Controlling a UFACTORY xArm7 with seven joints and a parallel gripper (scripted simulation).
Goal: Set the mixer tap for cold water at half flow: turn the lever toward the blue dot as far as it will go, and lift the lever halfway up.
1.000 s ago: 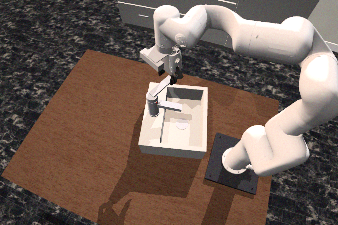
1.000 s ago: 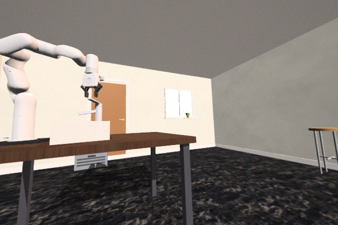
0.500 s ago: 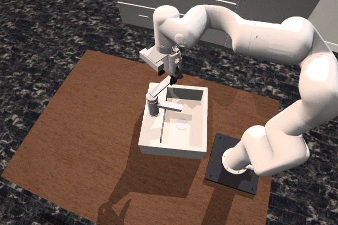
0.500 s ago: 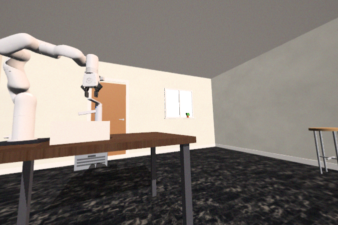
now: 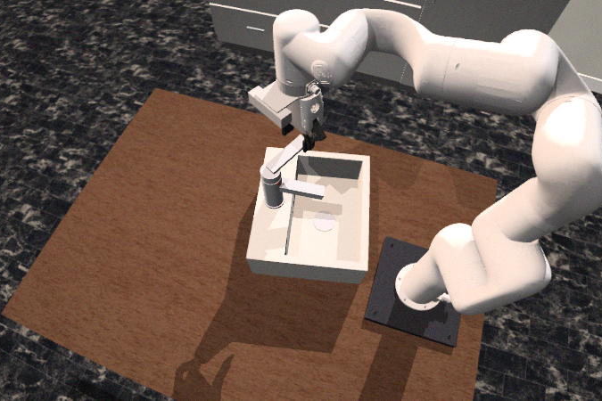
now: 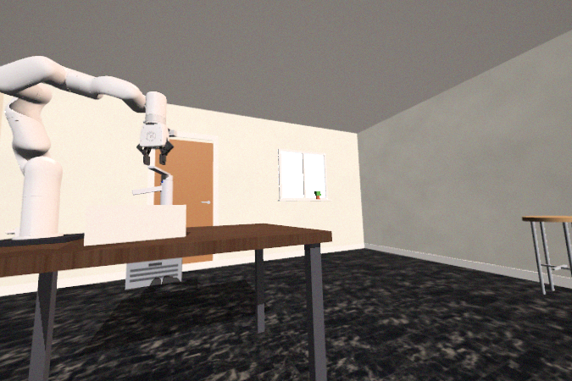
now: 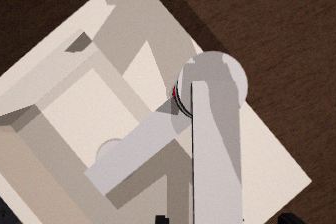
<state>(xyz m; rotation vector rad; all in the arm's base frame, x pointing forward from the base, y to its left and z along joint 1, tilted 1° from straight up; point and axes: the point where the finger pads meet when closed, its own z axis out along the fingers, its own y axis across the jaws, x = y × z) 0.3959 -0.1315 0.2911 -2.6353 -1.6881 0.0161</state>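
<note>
The mixer tap (image 5: 272, 189) stands on the left rim of a white sink (image 5: 313, 212). Its spout (image 5: 303, 188) points over the basin. Its flat grey lever (image 5: 284, 155) slants up toward the sink's far corner. A red dot (image 5: 277, 182) shows on the tap body; I see no blue dot. My gripper (image 5: 310, 139) is open and points down just over the lever's free end. In the wrist view the lever (image 7: 214, 160) runs between the two dark fingertips at the bottom edge, with gaps on both sides. In the side view the fingers (image 6: 155, 159) stand just above the lever (image 6: 156, 169).
The sink sits mid-table on a brown wooden top. My arm's dark base plate (image 5: 412, 298) is to the right of the sink. Grey cabinets (image 5: 244, 23) stand beyond the table. A stool (image 6: 556, 251) stands far off in the room.
</note>
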